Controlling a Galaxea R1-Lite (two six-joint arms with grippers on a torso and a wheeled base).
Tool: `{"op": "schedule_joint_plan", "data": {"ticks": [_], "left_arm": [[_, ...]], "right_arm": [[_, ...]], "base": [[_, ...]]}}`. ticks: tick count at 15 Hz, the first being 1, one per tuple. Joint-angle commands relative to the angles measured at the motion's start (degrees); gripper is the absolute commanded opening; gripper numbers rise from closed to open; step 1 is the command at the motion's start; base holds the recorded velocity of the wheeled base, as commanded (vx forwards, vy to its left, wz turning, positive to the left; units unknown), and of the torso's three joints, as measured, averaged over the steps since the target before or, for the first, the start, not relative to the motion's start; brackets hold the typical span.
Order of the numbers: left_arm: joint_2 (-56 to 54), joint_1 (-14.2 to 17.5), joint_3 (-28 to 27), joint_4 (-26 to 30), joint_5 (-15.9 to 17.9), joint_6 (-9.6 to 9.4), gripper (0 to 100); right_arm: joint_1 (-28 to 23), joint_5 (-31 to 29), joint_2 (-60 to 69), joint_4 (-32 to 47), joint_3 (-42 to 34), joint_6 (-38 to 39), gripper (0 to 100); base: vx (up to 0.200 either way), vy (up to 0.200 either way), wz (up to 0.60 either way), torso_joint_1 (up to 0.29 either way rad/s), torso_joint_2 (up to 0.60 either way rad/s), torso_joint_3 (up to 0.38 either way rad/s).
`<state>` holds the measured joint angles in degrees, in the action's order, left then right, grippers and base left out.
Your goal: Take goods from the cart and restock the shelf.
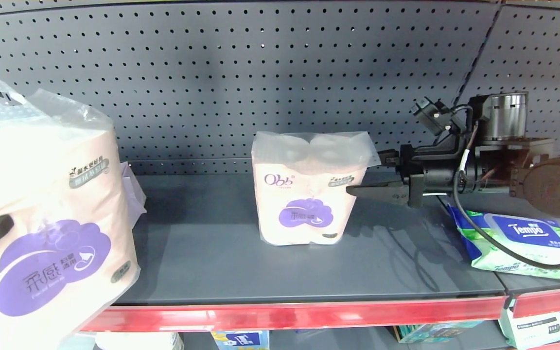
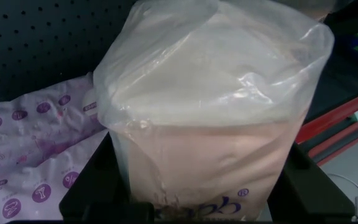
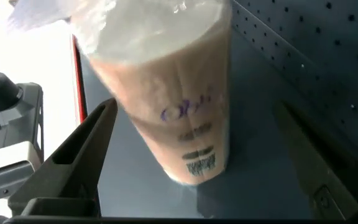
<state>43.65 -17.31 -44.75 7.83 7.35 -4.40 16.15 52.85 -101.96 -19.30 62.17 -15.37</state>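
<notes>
Two toilet-roll packs. Standing pack point(image 1: 304, 194) at centre of shelf point(image 1: 202, 257); held pack point(image 1: 42, 209) near left, pinched by left gripper point(image 2: 197, 199). Judged light, squashy, film slippery: hold gently across the broad sides. Right gripper point(image 3: 194, 109) spread, flanking standing pack. Wipes packet point(image 1: 518, 243) far right.

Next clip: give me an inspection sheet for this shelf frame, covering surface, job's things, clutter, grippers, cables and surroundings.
Surface: grey shelf with a red front strip.
Job's things: standing tissue pack upright mid-shelf; held tissue pack at the left front.
Clutter: wet wipes pack lying at the right; purple-patterned pack lying behind the held tissue pack.
Grippers: left gripper shut on the held tissue pack; right gripper open, fingers either side of the standing tissue pack, gaps showing.
Cables: black cable hangs from the right arm, looping over the wet wipes pack.
Surroundings: pegboard back wall; boxed goods on the shelf below.
</notes>
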Motion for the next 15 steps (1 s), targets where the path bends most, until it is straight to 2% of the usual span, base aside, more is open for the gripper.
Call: {"op": "schedule_joint_plan", "data": {"ticks": [1,5,15], "left_arm": [[0.38,0.00,0.02,0.00,0.12,0.01,0],[0.38,0.08,0.02,0.00,-0.06,0.01,0],[0.55,0.08,-0.16,0.00,-0.41,0.01,0]], "right_arm": [[1.43,-0.02,-1.66,0.05,1.72,-0.01,100],[4.59,-0.29,-4.91,0.05,4.71,0.26,100],[6.70,-0.55,-6.76,0.14,5.94,1.13,100]], "base": [[0.000,0.000,0.00,0.000,0.00,0.000],[0.000,0.000,0.00,0.000,0.00,0.000],[0.000,0.000,0.00,0.000,0.00,0.000]]}}
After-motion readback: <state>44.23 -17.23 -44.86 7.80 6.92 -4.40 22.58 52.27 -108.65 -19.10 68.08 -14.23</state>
